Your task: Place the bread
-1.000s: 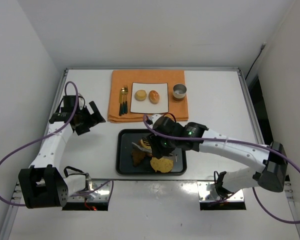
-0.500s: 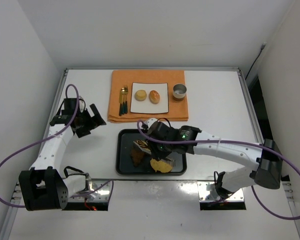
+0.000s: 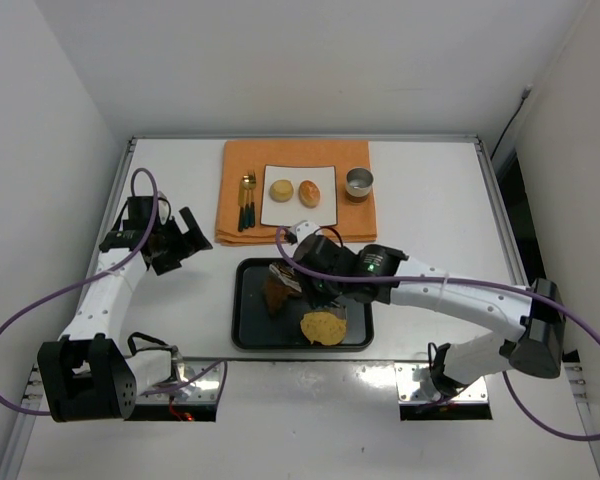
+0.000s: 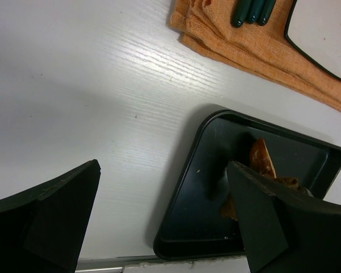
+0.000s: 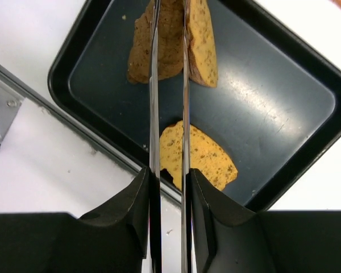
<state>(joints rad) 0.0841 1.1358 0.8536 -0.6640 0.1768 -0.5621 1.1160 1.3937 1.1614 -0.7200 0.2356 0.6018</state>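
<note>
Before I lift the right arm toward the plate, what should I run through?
1. Right jaws on the brown bread: the blades straddle it, but whether they pinch it: cannot tell.
2. Yellow flat piece lies in the black tray, apart from the brown bread: ok.
3. Bare space on the white plate beside the two buns: ok.
4. Metal cup and cutlery sit to the plate's sides, off the tray-to-plate line: ok.
5. Left jaws open, over the table left of the tray, out of the way: ok.
</note>
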